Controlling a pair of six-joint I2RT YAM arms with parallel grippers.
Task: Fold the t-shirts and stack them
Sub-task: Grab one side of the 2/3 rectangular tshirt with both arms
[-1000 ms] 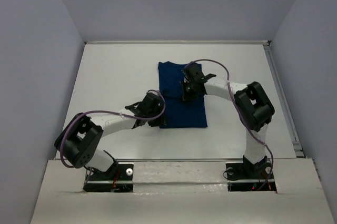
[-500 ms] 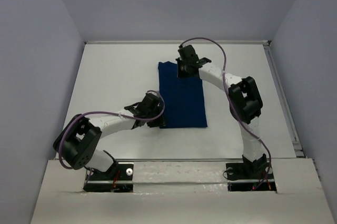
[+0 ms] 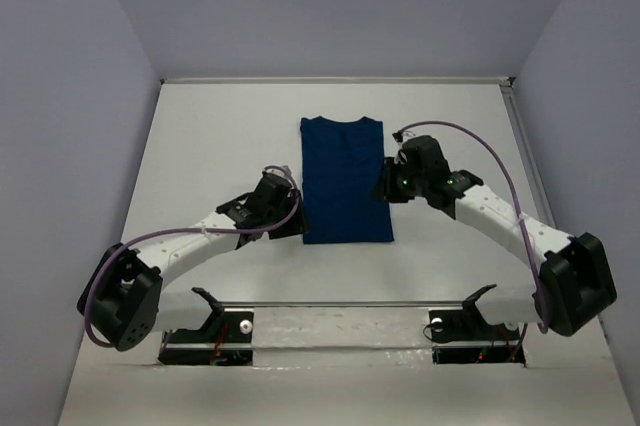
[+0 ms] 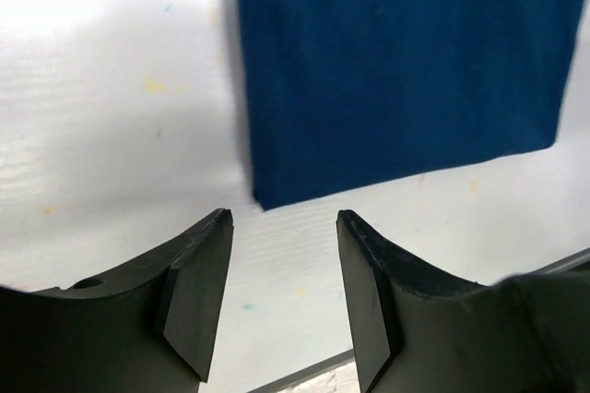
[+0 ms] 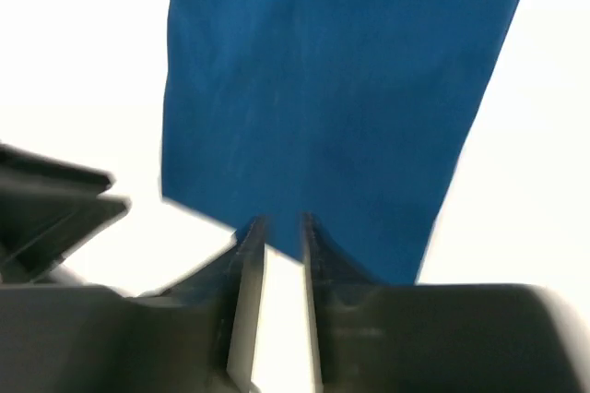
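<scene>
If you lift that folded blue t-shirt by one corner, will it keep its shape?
Probably not. The dark blue folded cloth t-shirt lies flat and thin, so it is likely floppy and would drape and unfold. It looks light; pushed across the white table it might bunch rather than slide.

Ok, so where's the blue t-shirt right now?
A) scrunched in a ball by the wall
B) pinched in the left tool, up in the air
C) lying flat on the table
C: the t-shirt lies flat on the table as a neat folded rectangle, and the left tool is open with nothing in it.
</scene>
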